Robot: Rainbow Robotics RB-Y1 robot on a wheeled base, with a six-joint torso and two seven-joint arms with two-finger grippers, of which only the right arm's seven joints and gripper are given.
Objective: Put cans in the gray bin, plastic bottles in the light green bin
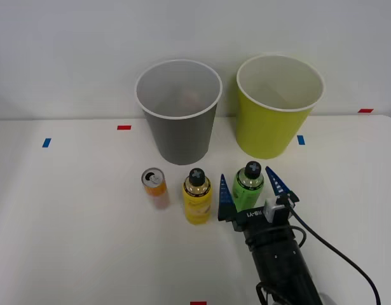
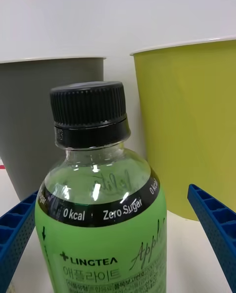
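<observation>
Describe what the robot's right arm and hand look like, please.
The right arm is a black, roughly cylindrical body with black cables looping along its side. Its wrist block carries small white lettering and a small white box. The hand has two bright blue, ribbed fingers that taper to points; up close in the wrist view their edges look toothed.

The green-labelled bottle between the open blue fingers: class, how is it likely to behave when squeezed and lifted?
The green-labelled bottle looks filled nearly to its neck, so it is probably fairly heavy for its size. Its clear plastic wall looks smooth and glossy, so it may flex slightly or slip. Standing upright, tall and narrow, it could tip if one finger touches first.
</observation>
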